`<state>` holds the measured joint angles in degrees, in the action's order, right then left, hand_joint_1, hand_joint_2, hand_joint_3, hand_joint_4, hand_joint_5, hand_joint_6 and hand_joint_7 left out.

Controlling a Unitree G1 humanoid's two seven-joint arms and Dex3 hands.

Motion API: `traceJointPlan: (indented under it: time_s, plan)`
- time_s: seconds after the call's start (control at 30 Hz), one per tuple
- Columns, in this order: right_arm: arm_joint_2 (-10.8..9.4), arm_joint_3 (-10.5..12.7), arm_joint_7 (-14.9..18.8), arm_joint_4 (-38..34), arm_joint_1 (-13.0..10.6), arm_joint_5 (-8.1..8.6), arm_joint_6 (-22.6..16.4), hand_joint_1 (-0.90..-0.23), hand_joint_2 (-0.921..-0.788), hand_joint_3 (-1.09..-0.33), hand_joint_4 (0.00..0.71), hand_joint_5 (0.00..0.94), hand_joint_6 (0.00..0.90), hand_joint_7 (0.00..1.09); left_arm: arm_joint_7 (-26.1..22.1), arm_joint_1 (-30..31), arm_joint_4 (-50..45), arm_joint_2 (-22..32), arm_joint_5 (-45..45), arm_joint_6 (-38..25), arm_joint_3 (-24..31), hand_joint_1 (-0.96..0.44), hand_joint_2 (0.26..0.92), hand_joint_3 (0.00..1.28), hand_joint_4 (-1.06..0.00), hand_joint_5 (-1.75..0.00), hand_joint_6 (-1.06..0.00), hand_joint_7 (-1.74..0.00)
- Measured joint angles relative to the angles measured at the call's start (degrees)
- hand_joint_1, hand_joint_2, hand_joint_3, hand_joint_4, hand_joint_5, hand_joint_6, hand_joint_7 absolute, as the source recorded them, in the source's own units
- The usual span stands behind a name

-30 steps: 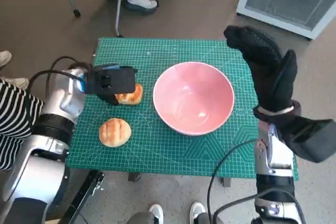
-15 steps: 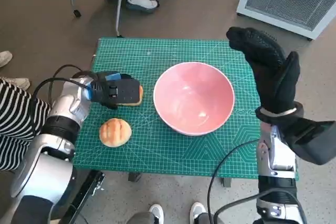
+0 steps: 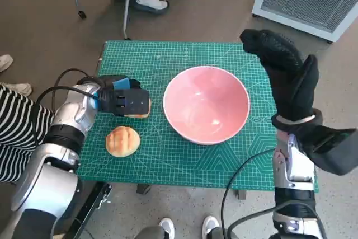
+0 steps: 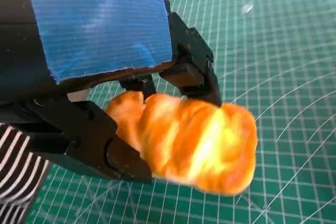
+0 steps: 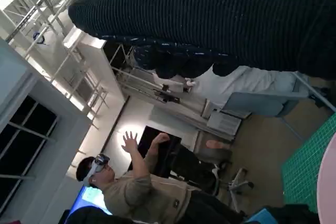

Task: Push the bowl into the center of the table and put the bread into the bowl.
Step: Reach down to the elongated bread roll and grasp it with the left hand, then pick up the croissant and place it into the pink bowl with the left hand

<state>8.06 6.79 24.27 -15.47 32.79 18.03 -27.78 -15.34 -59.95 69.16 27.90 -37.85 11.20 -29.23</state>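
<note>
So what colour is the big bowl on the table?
The bowl is pink, inside and out. The head view shows it best.

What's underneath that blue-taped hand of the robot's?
A golden bread roll: the left hand is closed around it, its fingers on either side. In the head view the hand covers most of the roll, so whether it touches the green mat is hidden.
</note>
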Motion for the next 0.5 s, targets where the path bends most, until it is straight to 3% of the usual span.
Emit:
traceJointPlan:
  time_s: [0.5]
  plan:
    - [-0.32, 0.02, 0.31, -0.53, 0.00, 0.02, -0.22, -0.729, -0.921, -0.709, 0.165, 0.000, 0.009, 0.61, 6.09, 1.07, -0.29, 1.77, 1.17, 6.01, 2.96, 0.00, 0.920, 0.06, -0.68, -1.20, -0.66, -1.10]
